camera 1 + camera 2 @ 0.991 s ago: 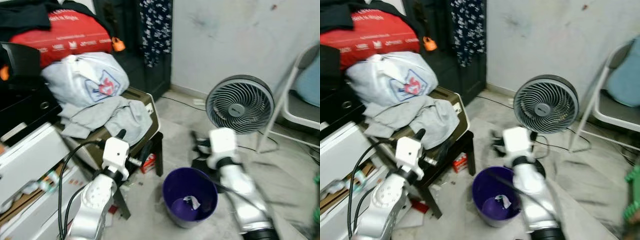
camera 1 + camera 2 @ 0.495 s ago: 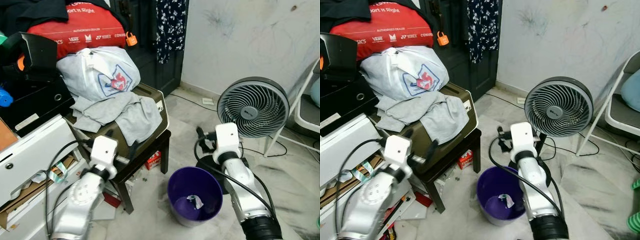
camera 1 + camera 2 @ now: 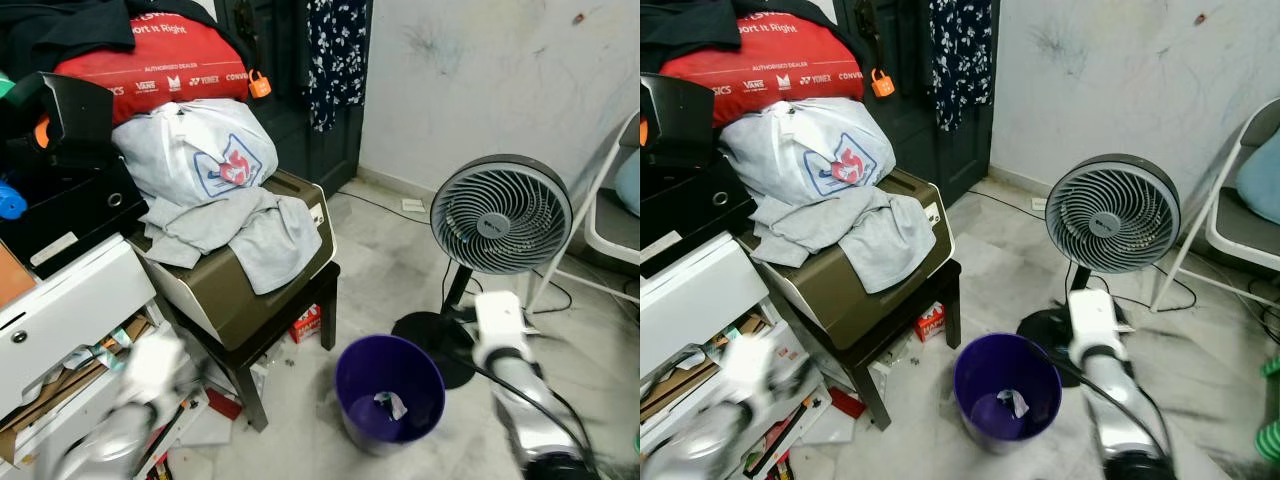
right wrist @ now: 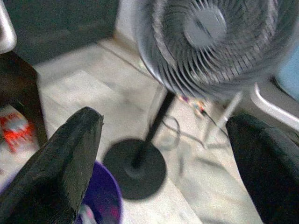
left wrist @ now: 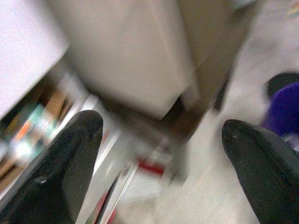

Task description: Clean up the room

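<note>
**Legible Markings**

Red bag [image 3: 165,62], far left, top of the pile: white lettering, upper line partly hidden, ending "...ort It Right"; lower row of small brand names, "VANS" and "YONEX" readable, the others too small.

White plastic bag [image 3: 195,150], below it: red-and-blue emblem, wording unreadable.

Small red packet [image 3: 303,322] under the stool: print illegible.

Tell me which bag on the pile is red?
The big red bag on top, with white lettering. The white plastic bag below it only has a small red logo.
</note>
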`<state>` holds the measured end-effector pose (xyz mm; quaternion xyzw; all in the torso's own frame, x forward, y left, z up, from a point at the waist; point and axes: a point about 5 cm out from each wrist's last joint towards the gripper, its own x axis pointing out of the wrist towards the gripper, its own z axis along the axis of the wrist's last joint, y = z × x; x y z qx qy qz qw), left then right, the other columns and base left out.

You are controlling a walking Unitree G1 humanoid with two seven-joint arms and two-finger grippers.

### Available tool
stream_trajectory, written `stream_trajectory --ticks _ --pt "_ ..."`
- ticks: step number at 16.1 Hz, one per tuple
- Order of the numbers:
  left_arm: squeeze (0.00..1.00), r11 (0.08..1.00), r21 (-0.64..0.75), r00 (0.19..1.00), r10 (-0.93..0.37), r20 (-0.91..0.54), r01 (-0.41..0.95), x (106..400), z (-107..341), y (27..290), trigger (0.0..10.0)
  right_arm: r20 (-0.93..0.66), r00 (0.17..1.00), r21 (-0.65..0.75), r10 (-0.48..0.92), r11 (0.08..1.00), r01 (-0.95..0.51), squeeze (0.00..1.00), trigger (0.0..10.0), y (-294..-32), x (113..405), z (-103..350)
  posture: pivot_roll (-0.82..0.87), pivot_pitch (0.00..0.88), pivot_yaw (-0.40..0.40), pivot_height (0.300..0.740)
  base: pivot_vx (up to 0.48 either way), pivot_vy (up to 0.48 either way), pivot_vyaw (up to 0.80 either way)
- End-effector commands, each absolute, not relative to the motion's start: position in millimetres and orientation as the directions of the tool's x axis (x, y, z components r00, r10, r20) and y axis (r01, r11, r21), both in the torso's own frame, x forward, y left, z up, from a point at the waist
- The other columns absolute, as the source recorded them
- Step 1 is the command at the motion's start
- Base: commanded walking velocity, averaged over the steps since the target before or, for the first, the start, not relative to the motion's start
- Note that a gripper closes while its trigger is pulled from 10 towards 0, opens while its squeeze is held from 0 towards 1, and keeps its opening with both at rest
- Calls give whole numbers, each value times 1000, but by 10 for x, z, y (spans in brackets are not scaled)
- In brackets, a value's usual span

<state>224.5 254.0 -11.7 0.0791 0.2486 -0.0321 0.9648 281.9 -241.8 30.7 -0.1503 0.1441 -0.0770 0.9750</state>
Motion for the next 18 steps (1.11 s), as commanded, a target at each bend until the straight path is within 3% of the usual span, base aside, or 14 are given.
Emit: stream_trajectory --ticks 1,3,7,10,12,14,18 --pt "0 985 151 831 15 -556 84 2123 -240 2643 10000 -303 922 -326 -239 936 135 0 10000 -2528 2733 191 -45 0 29 740 0 0 0" --pt "0 974 198 702 64 -709 111 1838 -510 2725 10000 -470 840 -307 -272 942 133 0 10000 -2630 2443 -152 -32 0 26 740 0 0 0" --pt "0 977 145 542 38 -840 156 1482 -749 2686 10000 -627 735 -360 -257 933 19 0 10000 -2558 2110 -478 -37 0 41 740 0 0 0" --pt "0 986 97 440 29 -898 133 1338 -850 2628 10000 -717 653 -321 -244 947 3 0 10000 -2522 1923 -628 -33 0 51 740 0 0 0" --pt "0 985 104 408 39 -912 138 1353 -877 2564 10000 -764 612 -243 -204 970 20 0 10000 -2419 1827 -718 -40 0 55 740 0 0 0" --pt "0 974 102 405 10 -914 204 1572 -863 2360 10000 -793 581 -172 -183 982 75 0 10000 -2292 1715 -809 -50 0 59 740 0 0 0" --pt "0 942 127 401 -9 -916 312 1870 -814 2013 10000 -821 552 -188 -147 982 -18 0 10000 -2131 1629 -885 -60 0 57 740 0 0 589"
